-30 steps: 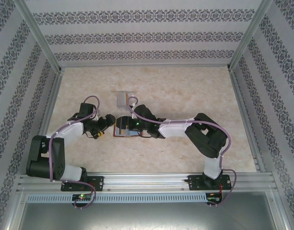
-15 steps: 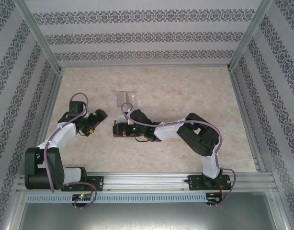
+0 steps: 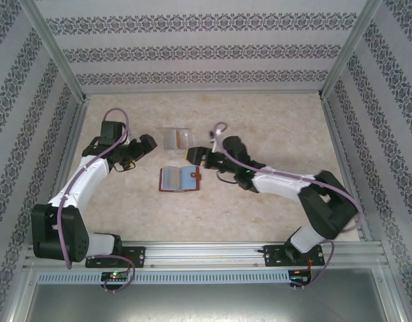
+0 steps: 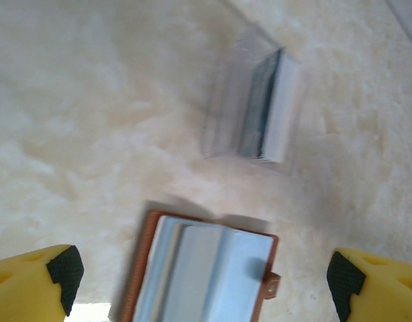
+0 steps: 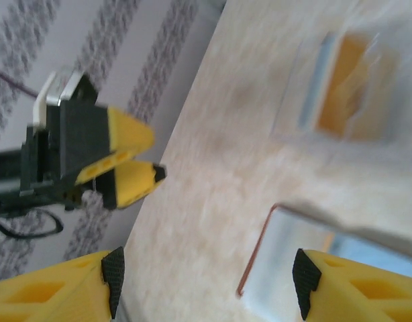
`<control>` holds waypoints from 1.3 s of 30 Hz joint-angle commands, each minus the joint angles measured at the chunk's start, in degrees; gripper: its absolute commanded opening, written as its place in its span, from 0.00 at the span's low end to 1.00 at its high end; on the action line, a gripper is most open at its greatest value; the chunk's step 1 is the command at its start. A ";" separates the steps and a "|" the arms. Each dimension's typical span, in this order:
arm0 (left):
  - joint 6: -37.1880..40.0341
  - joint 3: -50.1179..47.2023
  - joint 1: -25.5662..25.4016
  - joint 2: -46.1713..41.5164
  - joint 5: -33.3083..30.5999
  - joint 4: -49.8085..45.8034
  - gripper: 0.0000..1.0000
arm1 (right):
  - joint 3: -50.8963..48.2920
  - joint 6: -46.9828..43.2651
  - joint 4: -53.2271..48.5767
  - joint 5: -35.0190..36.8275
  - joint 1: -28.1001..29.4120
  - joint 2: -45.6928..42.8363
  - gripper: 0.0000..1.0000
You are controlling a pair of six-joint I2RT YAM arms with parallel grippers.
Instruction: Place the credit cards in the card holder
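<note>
From above, the card holder (image 3: pixel 180 179) is lying open on the table (image 3: pixel 273 121) with its pockets up, probably so that cards can slide in. The credit cards (image 3: pixel 177 137) are resting in a small pile just on its far side. The left tool (image 3: pixel 144 144) is reaching in from the left and the right tool (image 3: pixel 196 155) from the right, both grippers well above the table.

In the left wrist view, its fingers are standing wide apart and empty, above the holder, with the pile farther off.

In the right wrist view, that tool's fingers are likewise spread, gripping nothing and pointing across the holder towards the left tool.
</note>
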 commanded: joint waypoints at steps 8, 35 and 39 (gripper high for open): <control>6.10 20.89 -12.89 16.30 -11.31 -8.37 0.84 | -8.67 -9.51 -14.19 12.77 -7.20 -17.00 0.71; 12.24 48.20 -16.67 46.02 -27.42 -26.35 0.87 | -14.45 -13.57 -18.56 15.42 -10.90 -26.67 0.71; 12.13 46.73 -16.62 45.20 -30.90 -25.55 0.83 | -14.91 -13.47 -18.84 15.55 -11.38 -27.02 0.71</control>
